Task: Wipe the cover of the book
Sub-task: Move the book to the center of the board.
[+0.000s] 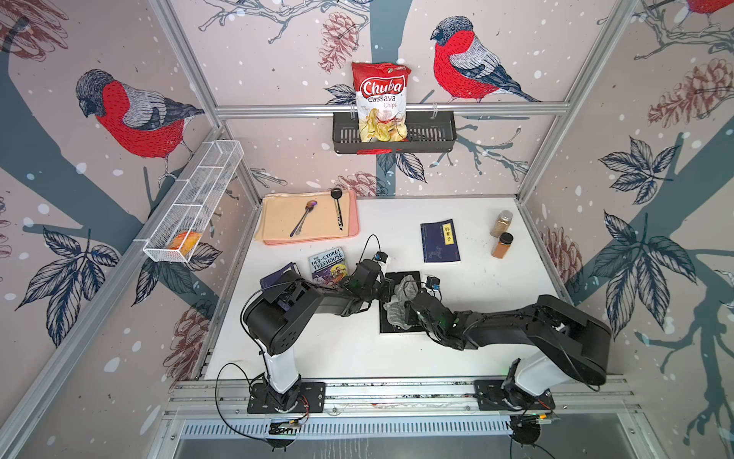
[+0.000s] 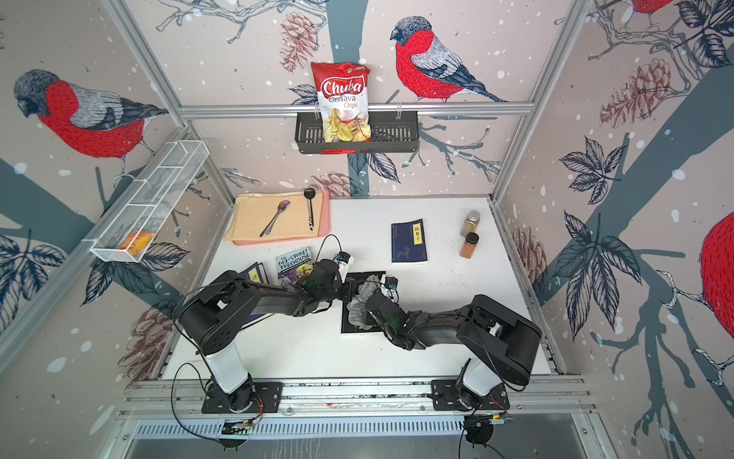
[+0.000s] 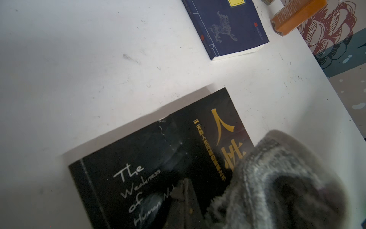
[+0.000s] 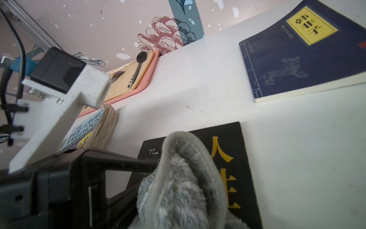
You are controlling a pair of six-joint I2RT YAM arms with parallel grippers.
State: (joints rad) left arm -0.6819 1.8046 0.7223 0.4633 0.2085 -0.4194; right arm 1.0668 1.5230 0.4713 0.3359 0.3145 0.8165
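Under the right hand (image 1: 404,302), clamped on grey cloth (image 1: 408,287), lies the black book (image 3: 148,154), closed left hand (image 1: 386,287) at its edge.

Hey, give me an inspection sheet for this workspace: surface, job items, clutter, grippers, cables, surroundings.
Surface: white table, faint scuffs and specks.
Job's things: black book flat mid-table; grey cloth bunched on its cover.
Clutter: blue book, treehouse book, spice jars, tray with two spoons.
Grippers: left gripper shut, tip over the book beside the cloth; right gripper shut on the cloth.
Cables: black cable loops above the left wrist; another by the left base.
Surroundings: bird-print walls, chips bag in black basket, white wire basket.
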